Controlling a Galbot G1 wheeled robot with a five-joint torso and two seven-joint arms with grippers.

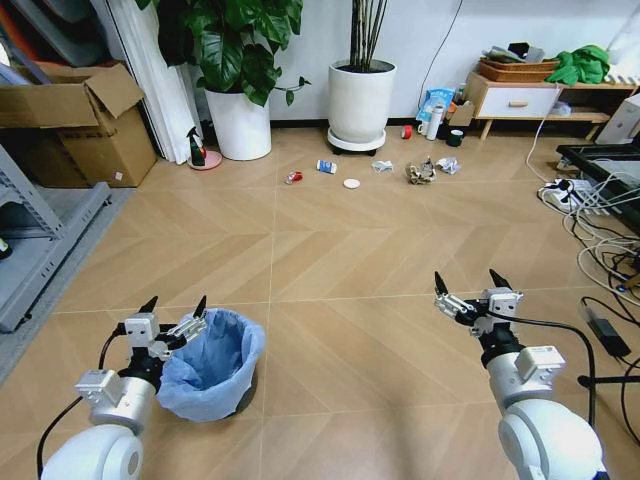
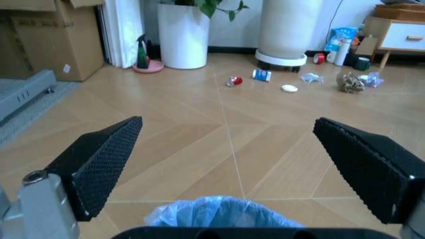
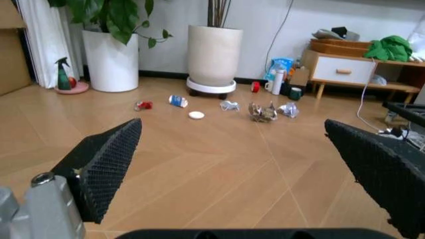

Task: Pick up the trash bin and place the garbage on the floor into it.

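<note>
The trash bin (image 1: 215,362) is a small dark bin with a crinkly light-blue bag over its rim, standing on the floor at the near left; its rim (image 2: 219,213) shows below my left fingers. My left gripper (image 1: 174,305) is open just above the bin's left rim. My right gripper (image 1: 467,282) hangs open over bare floor at the near right. The garbage lies far ahead near the pots: a red can (image 1: 293,177), a blue-white carton (image 1: 327,166), a white disc (image 1: 351,183), crumpled paper (image 1: 382,165), a brownish wrapper (image 1: 421,173) and a pale scrap (image 1: 448,165).
Two big white plant pots (image 1: 360,103) stand at the back wall. Cardboard boxes (image 1: 75,120) and a grey shelf (image 1: 40,245) line the left. A low cabinet (image 1: 525,98), cables and a power strip (image 1: 590,215) crowd the right. Open wood floor (image 1: 340,270) lies between.
</note>
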